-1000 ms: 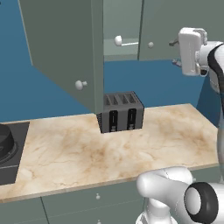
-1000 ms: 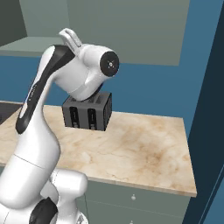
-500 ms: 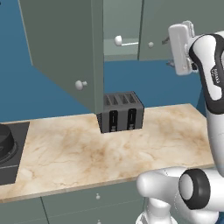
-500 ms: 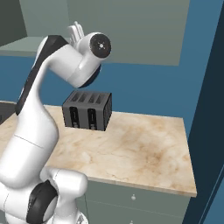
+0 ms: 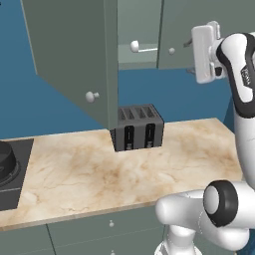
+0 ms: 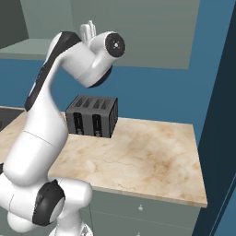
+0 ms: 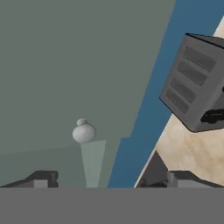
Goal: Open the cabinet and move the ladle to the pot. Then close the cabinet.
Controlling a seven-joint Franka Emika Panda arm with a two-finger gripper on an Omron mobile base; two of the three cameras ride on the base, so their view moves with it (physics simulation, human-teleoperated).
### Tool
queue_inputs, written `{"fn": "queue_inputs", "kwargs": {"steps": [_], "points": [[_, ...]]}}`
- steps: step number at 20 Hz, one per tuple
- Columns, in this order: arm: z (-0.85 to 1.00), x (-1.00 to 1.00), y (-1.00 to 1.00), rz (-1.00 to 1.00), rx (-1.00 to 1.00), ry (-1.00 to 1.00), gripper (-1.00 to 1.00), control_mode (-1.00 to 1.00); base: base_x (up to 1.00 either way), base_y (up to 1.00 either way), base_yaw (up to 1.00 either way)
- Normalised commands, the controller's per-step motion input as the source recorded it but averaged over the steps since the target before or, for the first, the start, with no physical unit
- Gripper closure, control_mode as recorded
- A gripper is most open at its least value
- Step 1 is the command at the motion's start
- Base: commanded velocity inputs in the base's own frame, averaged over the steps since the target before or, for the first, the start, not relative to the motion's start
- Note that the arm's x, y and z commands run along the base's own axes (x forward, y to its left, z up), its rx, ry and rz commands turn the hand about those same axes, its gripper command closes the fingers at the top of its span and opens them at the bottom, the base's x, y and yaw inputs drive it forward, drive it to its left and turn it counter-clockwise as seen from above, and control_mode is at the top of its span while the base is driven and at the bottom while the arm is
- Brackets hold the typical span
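1. The large grey-green wall cabinet [image 5: 74,55] is half opened: its left door stands swung out over the marbled beige worktop [image 5: 149,164], while the right door [image 5: 199,30] looks shut, its white knob [image 7: 83,132] just ahead of me in the hand view.
2. The small whitish ladle [image 5: 142,48] lies on the shelf inside, ball end toward the open door.
3. My fingers [image 7: 109,178] are spread wide, holding nothing, raised near the right door.
4. Still to do: fetch the ladle, carry it to the dark round pot [image 5: 7,158] at the worktop's far left, then close up.
5. The open door's edge hangs above the boxy dark toaster [image 5: 138,127]; I judge the gap between the doors gives room to reach in.
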Motion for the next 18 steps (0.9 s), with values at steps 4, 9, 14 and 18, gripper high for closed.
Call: {"fn": "queue_inputs", "kwargs": {"steps": [4,9,14,18], "points": [[-0.02,0.08,0.00,0.00,0.12,0.00,-1.00,-1.00,0.00,0.00,0.00],[-0.02,0.17,0.00,0.00,0.12,0.00,-1.00,-1.00,0.00,0.00,0.00],[-0.01,0.08,0.03,0.00,0.09,-0.04,-1.00,-1.00,0.00,0.00,0.00],[0.00,0.00,0.13,0.00,0.07,-0.04,-1.00,-1.00,0.00,0.00,0.00]]}}
